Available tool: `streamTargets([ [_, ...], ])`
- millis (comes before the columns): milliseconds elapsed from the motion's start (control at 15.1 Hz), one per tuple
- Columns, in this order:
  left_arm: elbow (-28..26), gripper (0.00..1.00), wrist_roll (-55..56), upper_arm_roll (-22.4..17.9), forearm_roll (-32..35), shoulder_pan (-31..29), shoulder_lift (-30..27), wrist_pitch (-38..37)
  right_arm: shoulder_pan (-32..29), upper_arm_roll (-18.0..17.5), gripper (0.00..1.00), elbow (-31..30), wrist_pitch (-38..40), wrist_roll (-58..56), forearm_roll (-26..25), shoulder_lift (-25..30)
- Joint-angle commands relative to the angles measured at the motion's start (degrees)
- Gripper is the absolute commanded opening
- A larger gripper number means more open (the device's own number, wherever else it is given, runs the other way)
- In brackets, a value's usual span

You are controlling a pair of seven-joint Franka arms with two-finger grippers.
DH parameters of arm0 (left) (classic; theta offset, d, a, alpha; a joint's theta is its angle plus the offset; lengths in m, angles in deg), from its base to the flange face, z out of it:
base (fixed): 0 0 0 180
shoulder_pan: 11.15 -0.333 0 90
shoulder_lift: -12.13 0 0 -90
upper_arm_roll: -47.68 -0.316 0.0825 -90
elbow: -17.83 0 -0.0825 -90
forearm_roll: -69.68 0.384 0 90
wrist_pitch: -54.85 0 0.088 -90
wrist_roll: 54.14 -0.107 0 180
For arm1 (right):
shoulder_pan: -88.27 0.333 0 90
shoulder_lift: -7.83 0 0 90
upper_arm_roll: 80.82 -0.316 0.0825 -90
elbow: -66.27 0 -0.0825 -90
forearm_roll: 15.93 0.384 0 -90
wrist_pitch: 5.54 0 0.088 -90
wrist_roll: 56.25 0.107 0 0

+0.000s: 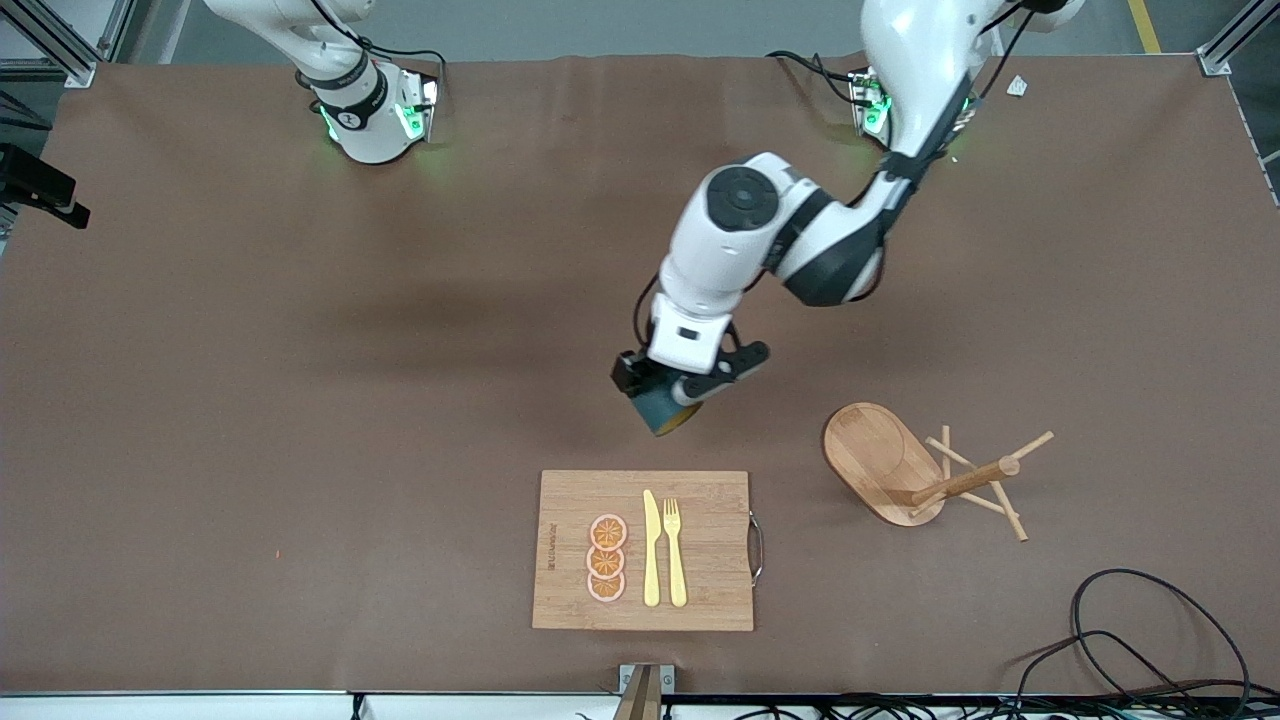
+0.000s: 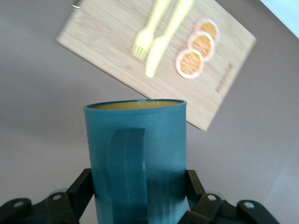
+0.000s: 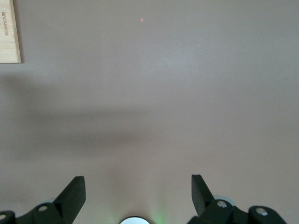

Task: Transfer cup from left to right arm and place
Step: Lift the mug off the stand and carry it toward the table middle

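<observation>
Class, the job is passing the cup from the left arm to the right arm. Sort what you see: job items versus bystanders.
Job: cup, shut in left gripper; right gripper, open, waiting.
Bystanders: cutting board, knife, fork, orange slices, wooden rack.

Left end effector (image 1: 668, 392) grips cup (image 1: 664, 411) above table (image 1: 300, 400).

I work in a lab: brown-covered table (image 1: 300, 400), metal frame posts (image 1: 60, 40) at its corners, loose cables (image 1: 1150, 640).
</observation>
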Motion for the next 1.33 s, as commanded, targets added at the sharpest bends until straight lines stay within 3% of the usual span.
streamTargets([
  [0,2.77,0.51,-0.17,-0.71,10.09,3.63,4.23,5.73,-1.28,-0.84,1.00,-0.70,-1.38,0.26,-0.80,-0.98],
  [332,2.86,0.50,0.01,-1.32,34.51,5.92,10.38,18.66,-1.89,-0.84,1.00,-0.79,-5.42,-0.18,-0.80,-1.42],
  [598,2.94,0.50,5.53,-2.38,52.20,7.23,12.06,19.91,-2.51,-0.84,1.00,-0.79,-7.88,-0.09,-0.97,-4.75],
  [930,3.30,0.49,21.32,-3.95,67.06,12.32,13.99,18.16,-3.47,-0.75,1.00,-0.79,-11.31,-0.18,-1.15,-9.25],
  [1262,4.35,0.49,41.03,-11.42,73.84,23.75,17.24,9.37,-4.44,-0.84,1.00,-1.66,-11.58,0.61,-0.71,-9.86],
])
